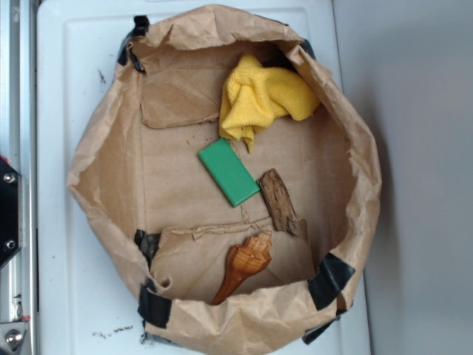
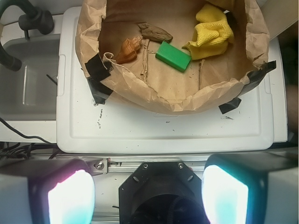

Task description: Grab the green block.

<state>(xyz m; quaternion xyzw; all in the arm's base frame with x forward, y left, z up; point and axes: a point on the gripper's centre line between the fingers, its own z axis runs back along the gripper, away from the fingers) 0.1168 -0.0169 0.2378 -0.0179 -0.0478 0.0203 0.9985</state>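
Note:
The green block (image 1: 228, 171) is a flat bright-green slab lying on the floor of an open brown paper bag (image 1: 96, 170), near its middle. It also shows in the wrist view (image 2: 173, 56). My gripper (image 2: 147, 196) is open and empty, its two pads wide apart at the bottom of the wrist view. It hangs high over the robot base, well short of the bag and the block. The gripper does not show in the exterior view.
In the bag, a yellow cloth (image 1: 262, 97) lies beyond the block, a brown bark piece (image 1: 280, 201) touches its corner, and a brown shell (image 1: 244, 265) lies nearer the bag's rim. The bag stands on a white tray (image 2: 163, 133). A grey basin (image 2: 28, 79) is left.

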